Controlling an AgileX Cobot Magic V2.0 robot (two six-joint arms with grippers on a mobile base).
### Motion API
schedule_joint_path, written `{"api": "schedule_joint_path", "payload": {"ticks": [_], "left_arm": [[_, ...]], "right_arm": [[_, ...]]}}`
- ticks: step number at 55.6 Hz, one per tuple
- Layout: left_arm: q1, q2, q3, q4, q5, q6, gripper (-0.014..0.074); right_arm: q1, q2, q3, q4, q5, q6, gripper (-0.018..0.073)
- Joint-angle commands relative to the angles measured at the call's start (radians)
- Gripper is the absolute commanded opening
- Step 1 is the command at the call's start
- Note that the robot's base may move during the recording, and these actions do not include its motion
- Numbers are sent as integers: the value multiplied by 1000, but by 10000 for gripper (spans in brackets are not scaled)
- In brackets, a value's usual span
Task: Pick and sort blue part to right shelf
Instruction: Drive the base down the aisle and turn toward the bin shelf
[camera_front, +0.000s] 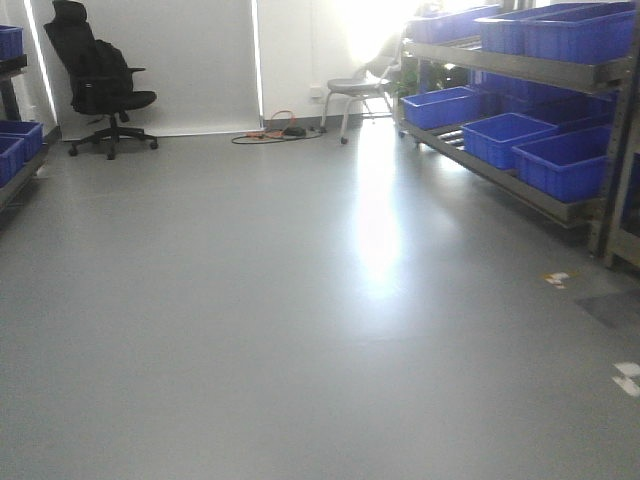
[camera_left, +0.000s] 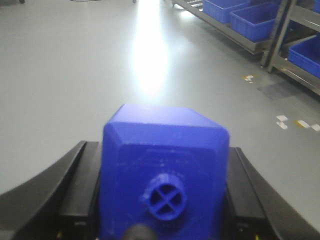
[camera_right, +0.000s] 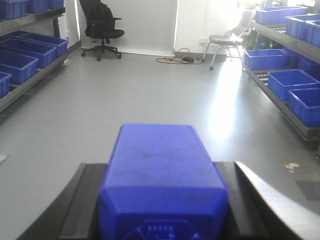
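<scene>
Inside the left gripper (camera_left: 160, 150), a blue part (camera_left: 165, 175) clamped by flat sides; right gripper (camera_right: 162, 167) squeezes a second part (camera_right: 157, 145): likely stiff, light.

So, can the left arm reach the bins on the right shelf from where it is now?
Probably not. The left gripper, shut on a blue part, has a wide stretch of grey floor between it and the right shelf; the robot likely must drive closer.
</scene>
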Motion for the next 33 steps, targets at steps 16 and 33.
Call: {"api": "schedule_joint_path", "payload": {"ticks": [16, 33], "left_arm": [[3, 17, -33, -12, -90, -8, 269], [3, 17, -33, -12, -90, -8, 260]], "right_arm": [[-1, 20, -28, -27, -89, -8, 123], [-1, 20, -28, -27, -88, -8, 123]]}}
